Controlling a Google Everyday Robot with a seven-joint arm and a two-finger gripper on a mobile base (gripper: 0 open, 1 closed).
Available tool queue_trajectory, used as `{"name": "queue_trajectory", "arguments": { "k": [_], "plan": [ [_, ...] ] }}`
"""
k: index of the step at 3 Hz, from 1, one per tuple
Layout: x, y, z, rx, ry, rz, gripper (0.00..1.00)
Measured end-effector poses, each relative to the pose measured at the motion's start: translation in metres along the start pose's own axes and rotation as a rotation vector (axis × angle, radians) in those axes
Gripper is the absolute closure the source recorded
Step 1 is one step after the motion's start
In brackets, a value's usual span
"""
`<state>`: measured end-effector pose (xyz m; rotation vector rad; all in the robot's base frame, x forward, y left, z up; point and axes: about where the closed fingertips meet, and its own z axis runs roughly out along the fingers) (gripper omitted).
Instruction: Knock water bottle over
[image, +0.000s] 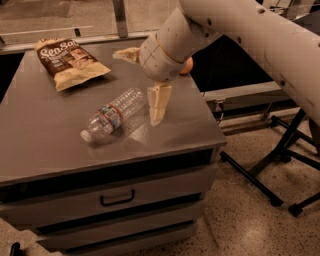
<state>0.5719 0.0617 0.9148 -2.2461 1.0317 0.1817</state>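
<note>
The water bottle (114, 115) is clear ribbed plastic with a white cap and a red and blue label band. It lies on its side on the grey cabinet top (55, 135), cap toward the front left. My gripper (157, 106) hangs just right of the bottle's base, its cream fingers pointing down at the cabinet top and wide apart. It holds nothing.
A brown snack bag (67, 61) lies at the back left of the top. An orange (186, 66) sits at the back right, partly behind my arm. The cabinet's right edge is close to the gripper; black stand legs (272, 165) cross the floor to the right.
</note>
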Motion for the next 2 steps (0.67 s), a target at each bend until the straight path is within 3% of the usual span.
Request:
{"name": "queue_trajectory", "arguments": {
  "k": [1, 2],
  "plan": [
    [0.0281, 0.0349, -0.0307, 0.026, 0.062, 0.072, 0.0],
    [0.0286, 0.0352, -0.0311, 0.026, 0.062, 0.073, 0.0]
  ]
}}
